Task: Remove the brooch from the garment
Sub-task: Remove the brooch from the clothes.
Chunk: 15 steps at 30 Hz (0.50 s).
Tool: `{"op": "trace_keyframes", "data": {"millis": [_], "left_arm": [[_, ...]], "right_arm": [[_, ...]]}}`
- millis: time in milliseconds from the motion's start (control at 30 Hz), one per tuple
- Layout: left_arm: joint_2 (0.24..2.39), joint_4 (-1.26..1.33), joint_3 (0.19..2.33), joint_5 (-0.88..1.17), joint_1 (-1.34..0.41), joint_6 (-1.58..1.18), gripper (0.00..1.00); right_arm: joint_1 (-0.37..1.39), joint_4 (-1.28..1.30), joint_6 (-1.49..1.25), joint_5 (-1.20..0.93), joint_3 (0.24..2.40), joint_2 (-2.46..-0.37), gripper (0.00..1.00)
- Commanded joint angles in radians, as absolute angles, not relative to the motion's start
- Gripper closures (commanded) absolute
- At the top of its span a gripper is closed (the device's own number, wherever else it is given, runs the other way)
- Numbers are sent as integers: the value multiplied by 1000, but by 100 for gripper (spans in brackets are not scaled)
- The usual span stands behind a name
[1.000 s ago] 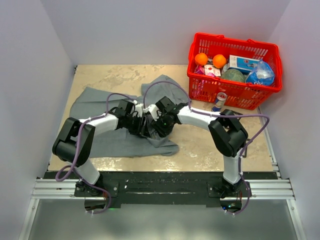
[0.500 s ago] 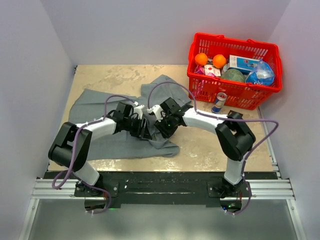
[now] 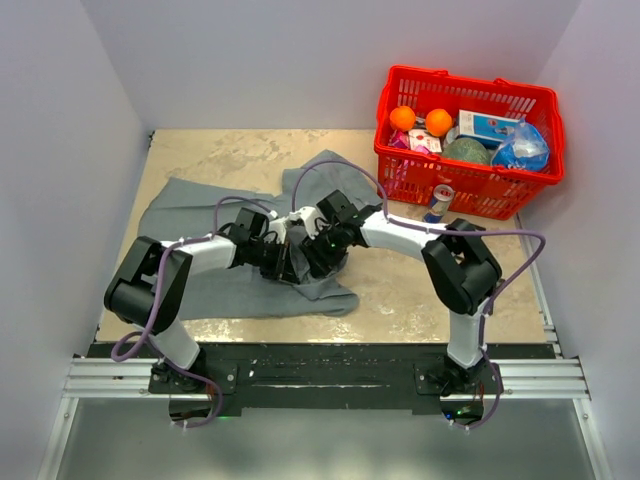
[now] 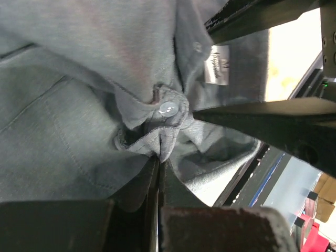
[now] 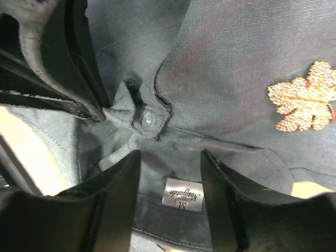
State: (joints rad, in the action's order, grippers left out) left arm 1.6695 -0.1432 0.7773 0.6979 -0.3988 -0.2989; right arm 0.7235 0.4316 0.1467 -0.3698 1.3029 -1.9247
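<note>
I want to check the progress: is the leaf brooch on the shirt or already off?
On. In the right wrist view the leaf brooch sits flat on the grey shirt.

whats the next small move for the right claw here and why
Probably slide the open right claw slightly to the cloth by the button and close on it. It now straddles the label by a button, off the brooch, while the left claw is shut on a fold of the grey shirt, holding the cloth.
</note>
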Motion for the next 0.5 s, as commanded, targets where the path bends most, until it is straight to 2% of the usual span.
{"op": "trace_keyframes", "data": {"millis": [0,133,200,233,300,333,400,433,467], "left_arm": [[1632,-144,811,703,-396,-259,100],[1612,-118,790,701,-394,-281,100],[1608,-115,795,698,-393,-281,100],[1606,-114,802,703,-390,-281,100],[1601,-109,807,703,-384,-285,100],[1601,-106,811,712,-379,-290,100],[1597,-77,811,738,-362,-316,100],[1595,-66,811,764,-357,-322,100],[1592,-58,813,768,-351,-324,100]], "right_arm": [[727,416,98,-440,1324,-1945,44],[741,407,81,-463,1328,-1977,39],[755,407,81,-402,1325,-1997,42],[761,407,84,-362,1324,-2003,54],[764,413,86,-283,1322,-2022,63],[764,413,83,-217,1322,-2023,71],[761,422,90,-141,1324,-2025,88],[758,423,107,-86,1330,-2020,100],[756,426,116,-63,1335,-2014,100]]}}
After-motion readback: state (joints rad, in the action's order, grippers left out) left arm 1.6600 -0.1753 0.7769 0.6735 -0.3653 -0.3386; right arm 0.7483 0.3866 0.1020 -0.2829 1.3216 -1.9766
